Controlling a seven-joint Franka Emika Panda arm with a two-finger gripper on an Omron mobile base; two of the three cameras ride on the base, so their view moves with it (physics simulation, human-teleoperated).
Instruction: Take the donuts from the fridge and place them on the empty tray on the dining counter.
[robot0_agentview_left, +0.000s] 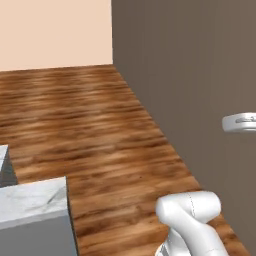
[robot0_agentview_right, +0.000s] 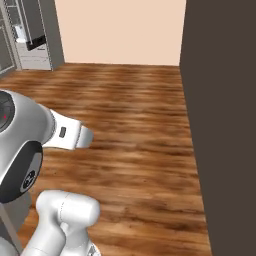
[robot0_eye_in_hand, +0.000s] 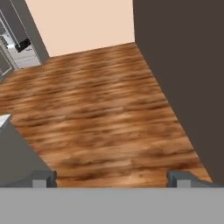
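The pincer (robot0_eye_in_hand: 111, 178) is spread wide and carries nothing; its two dark fingertips (robot0_eye_in_hand: 43, 178) stand far apart at the lower edge of the hand view, with bare wooden floor (robot0_eye_in_hand: 100, 113) between them. This posture suits travel: nothing is held yet, so the jaws stay ready for a first pick.

The arm (robot0_agentview_right: 60, 215) is folded close over the base, at the lower left of the right base view and the lower right of the left base view. A compact arm probably keeps clear of the dark wall (robot0_agentview_right: 225, 115) that runs along the right of each frame.

The fridge (robot0_agentview_right: 30, 35) stands open at the upper left of the right base view, well apart from the robot, with pale shelves visible inside. The donuts are too small to make out there.

A corner of the marble-look worktop (robot0_agentview_left: 32, 200) sits at the lower left of the left base view. The tray cannot be located.

Judgement: the task is at its approach stage; no donut has been collected.
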